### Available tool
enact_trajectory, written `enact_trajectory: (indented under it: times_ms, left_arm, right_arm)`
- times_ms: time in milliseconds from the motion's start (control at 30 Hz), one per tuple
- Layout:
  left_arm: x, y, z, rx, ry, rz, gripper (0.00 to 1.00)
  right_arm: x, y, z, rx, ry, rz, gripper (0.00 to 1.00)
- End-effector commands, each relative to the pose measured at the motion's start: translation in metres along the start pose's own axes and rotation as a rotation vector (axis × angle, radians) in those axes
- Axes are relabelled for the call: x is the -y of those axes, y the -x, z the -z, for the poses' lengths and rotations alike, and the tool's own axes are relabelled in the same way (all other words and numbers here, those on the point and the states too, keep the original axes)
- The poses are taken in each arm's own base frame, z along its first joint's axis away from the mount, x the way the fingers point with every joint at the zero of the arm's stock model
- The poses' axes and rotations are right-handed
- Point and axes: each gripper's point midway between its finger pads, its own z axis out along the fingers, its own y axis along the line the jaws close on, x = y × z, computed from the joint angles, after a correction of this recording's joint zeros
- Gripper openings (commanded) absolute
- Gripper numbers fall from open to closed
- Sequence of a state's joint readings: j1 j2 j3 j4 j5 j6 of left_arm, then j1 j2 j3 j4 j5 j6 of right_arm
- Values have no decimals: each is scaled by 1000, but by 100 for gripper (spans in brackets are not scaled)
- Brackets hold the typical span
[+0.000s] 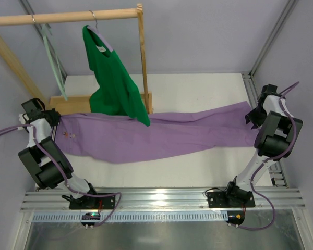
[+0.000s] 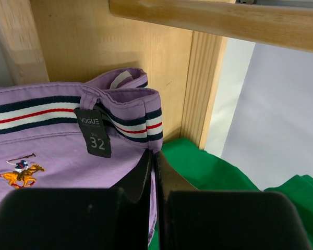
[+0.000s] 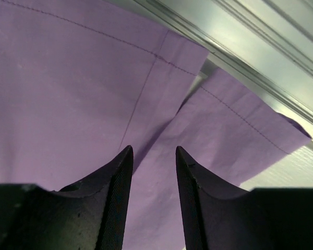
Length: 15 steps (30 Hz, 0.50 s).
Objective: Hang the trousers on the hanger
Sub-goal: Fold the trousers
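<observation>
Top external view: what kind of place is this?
Probably a robot test cell, not a home: left arm and right arm bolted to an aluminium rail, a white table, and a small wooden rack with a green top hanging.

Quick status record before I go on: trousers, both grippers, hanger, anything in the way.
trousers: spread across the table, waist at left, cuffs at right
left gripper: shut on the waistband edge
right gripper: open over the leg cuffs, holding nothing
hanger: empty, hanging on the wooden rail, far left
green top: hangs from the rail, its hem overlapping the trousers in the top view
</observation>
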State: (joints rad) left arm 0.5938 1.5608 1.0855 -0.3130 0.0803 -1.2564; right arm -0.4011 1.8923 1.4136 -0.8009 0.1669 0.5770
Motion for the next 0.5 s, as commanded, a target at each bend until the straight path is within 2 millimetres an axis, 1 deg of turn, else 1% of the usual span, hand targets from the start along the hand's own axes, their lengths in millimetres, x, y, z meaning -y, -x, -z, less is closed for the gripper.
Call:
enact_trajectory:
  times_ms: [0,67,267,333,467]
  left_arm:
    - [17,7,-4,23,-80,-13,0]
    - [16,7,-3,27,-80,-14,1]
    - [16,7,-1,32,-79,-18,0]
    - [16,8,-1,37,-81,-17,1]
    - [16,7,0,39,-75,-20,1]
  right_arm:
    - [-17,-4,-11,-38,46,-42,42]
    - [-11,-11,-17,-54,19,-57,42]
    - [-2,-21,-31,-97,-48,-74,42]
    - [3,-20,-33,-89,-74,-73,41]
    - [8,-24,-34,-97,-93,-66,39]
